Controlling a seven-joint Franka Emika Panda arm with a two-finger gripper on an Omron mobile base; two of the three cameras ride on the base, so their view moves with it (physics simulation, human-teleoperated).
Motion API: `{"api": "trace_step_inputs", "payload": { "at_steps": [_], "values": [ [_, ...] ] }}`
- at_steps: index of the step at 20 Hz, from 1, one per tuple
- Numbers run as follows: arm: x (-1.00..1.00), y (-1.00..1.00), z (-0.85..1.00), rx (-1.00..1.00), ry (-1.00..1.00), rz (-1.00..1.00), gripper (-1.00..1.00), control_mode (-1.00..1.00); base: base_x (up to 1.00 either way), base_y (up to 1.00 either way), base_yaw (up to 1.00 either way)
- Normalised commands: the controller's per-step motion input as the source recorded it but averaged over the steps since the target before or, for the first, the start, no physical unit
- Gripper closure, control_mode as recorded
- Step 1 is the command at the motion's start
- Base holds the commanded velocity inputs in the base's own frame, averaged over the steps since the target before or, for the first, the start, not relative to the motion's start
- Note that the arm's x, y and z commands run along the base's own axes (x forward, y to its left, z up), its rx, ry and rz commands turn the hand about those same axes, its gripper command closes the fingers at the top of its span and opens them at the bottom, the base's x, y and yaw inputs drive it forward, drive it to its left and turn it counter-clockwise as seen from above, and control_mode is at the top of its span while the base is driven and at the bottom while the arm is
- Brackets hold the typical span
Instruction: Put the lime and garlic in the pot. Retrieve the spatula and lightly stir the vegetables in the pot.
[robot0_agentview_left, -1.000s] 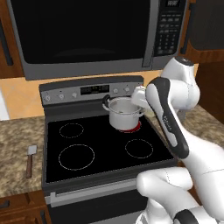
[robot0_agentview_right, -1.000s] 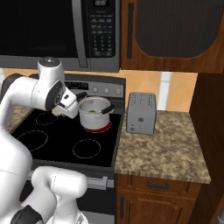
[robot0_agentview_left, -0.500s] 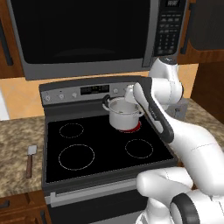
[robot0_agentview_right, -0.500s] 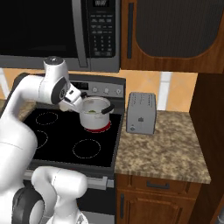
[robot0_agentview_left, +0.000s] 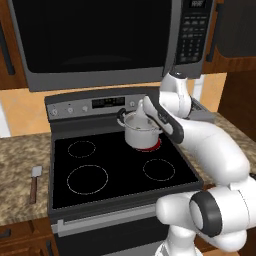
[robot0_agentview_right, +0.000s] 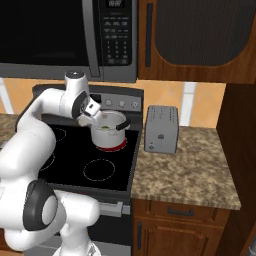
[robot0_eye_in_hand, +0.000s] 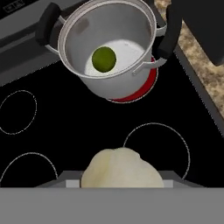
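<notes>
We cannot see the finger tips in the hand view; the garlic (robot0_eye_in_hand: 121, 168) sits low in it, its lower part hidden behind the grey body of the gripper, and it covers where the tips would rise. So we take the gripper (robot0_agentview_right: 91, 113) to be clamped on the garlic, partly closed around it, though the contact itself is hidden. In the right base view the gripper stands just beside the pot (robot0_agentview_right: 108, 131), at its rim on the side away from the toaster (robot0_agentview_right: 161, 129). In the left base view the white forearm hides part of the pot (robot0_agentview_left: 141, 130) and the gripper itself is hard to make out.

Against the earlier pictures, the arm has swung up and over, and the hand has come closer to the pot; the pot has not moved from its red-glowing burner.

The hand view lets us look down into the pot (robot0_eye_in_hand: 70, 41), where the lime (robot0_eye_in_hand: 104, 59) lies on the bottom. The left base view alone shows the spatula (robot0_agentview_left: 35, 182), lying on the counter well apart from the pot, to the left of the stove (robot0_agentview_left: 115, 172).
</notes>
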Motion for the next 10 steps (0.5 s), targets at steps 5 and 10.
{"api": "trace_step_inputs", "payload": {
  "at_steps": [5,10],
  "values": [
    [0.15,0.0,-0.51,-0.01,-0.04,0.0,1.0,-1.0,0.0,0.0,0.0],
    [0.0,0.0,-0.26,0.0,-0.17,0.0,1.0,-1.0,0.0,0.0,0.0]
  ]
}}
